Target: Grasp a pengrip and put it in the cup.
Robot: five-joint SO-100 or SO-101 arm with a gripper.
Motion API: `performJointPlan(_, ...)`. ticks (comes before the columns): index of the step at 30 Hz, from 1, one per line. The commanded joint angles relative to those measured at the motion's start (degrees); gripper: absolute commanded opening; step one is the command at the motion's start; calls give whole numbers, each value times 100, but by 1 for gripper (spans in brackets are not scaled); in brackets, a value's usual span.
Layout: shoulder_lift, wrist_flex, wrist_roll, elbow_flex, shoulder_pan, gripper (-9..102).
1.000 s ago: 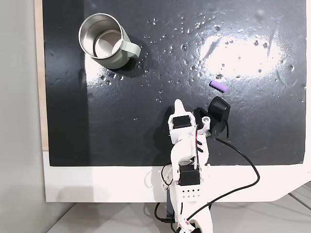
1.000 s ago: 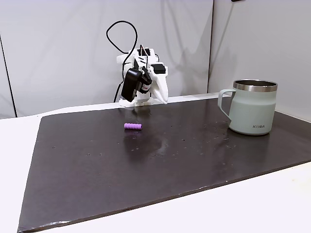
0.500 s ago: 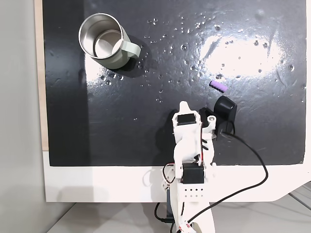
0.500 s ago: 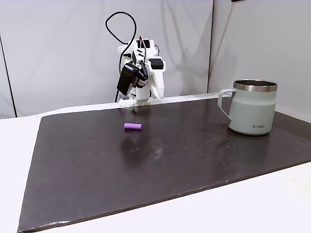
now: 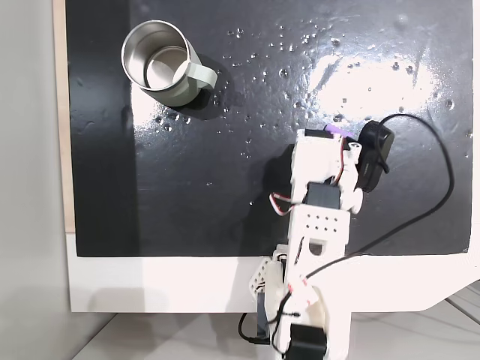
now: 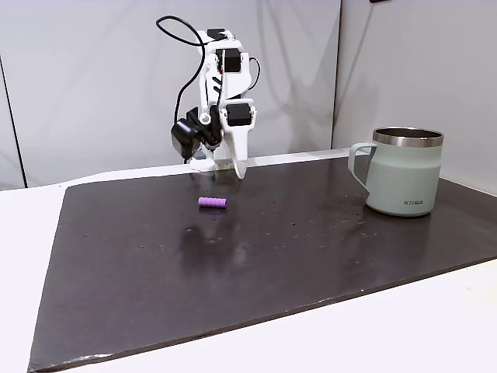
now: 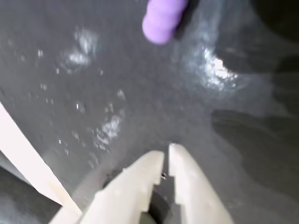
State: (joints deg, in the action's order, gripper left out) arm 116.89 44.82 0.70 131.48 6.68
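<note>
The purple pengrip lies on the dark mat, left of centre in a fixed view from the side. From above, the arm covers part of the pengrip. My gripper points down at the mat just behind the pengrip, above the surface. In the wrist view its pale fingertips are shut with nothing between them, and the pengrip sits ahead at the top edge. The grey-green steel cup stands upright with nothing in it at the mat's far left corner, and the cup is far from the gripper.
A black mat with shiny wet-looking specks covers the white table. A black cable loops from the wrist camera back to the arm's base. Open mat lies between pengrip and cup.
The arm has unfolded from near its base, risen and reached forward and right in the top view. The gripper now hangs just behind the pengrip. Pengrip and cup have not moved.
</note>
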Motion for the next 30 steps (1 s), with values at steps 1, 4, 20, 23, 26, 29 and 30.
performJointPlan(1, -554, 448, 272, -1116, 167, 12)
performJointPlan(4, -668, 782, 387, -1468, 167, 18)
performJointPlan(20, -2092, 2232, 220, -2892, 800, 26)
performJointPlan(23, -2188, 2224, 105, -2962, 870, 26)
performJointPlan(26, -2364, 2162, 0, -3006, 1002, 26)
performJointPlan(29, -2637, 1942, -97, -3006, 1116, 26)
performJointPlan(30, -2716, 1907, -123, -3023, 1134, 26)
